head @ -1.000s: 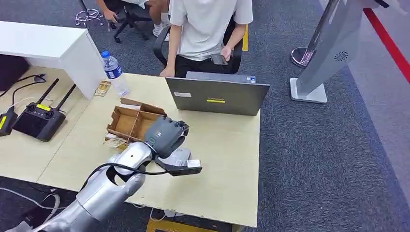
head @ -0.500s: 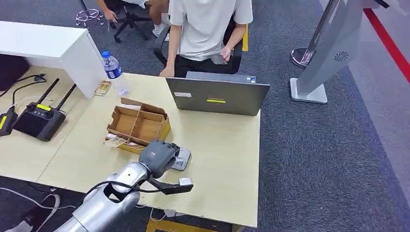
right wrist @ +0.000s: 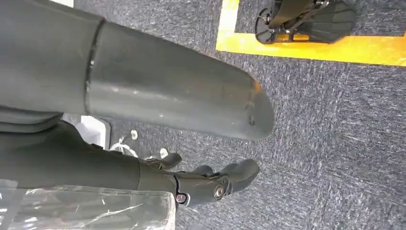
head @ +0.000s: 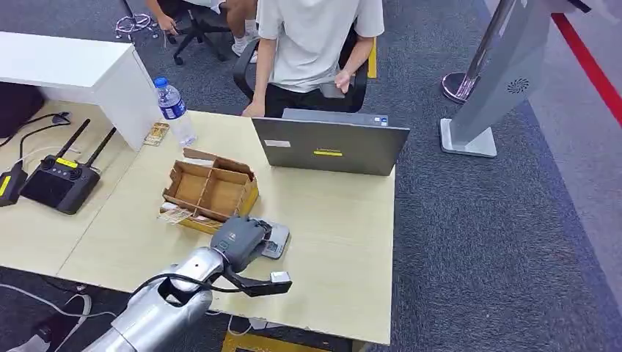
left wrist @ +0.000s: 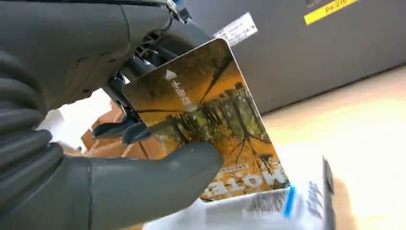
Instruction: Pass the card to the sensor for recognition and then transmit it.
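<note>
1. The card, an orange-and-gold print of trees, sits pinched in your left hand between the thick thumb and the darker fingers. The wrist view shows it tilted, its lower edge just above the sensor.
2. The sensor is a small grey-white reader lying flat on the tabletop, just beside the cardboard tray. Your hand now covers only its left part from above.
3. A second ago that hand was higher and nearer the tray. Half a second ago it had dropped to the reader, and it has hardly moved since. I judge that the card is being presented for reading at this moment.
4. Whether the card touches the reader I cannot tell; the wrist view is blurred at that edge.
5. Your right hand hangs over the carpet with its fingers open and extended and nothing in them.
6. Beyond the reader stands a laptop, with a person seated behind it, likely the one to receive the card once it is read.
</note>
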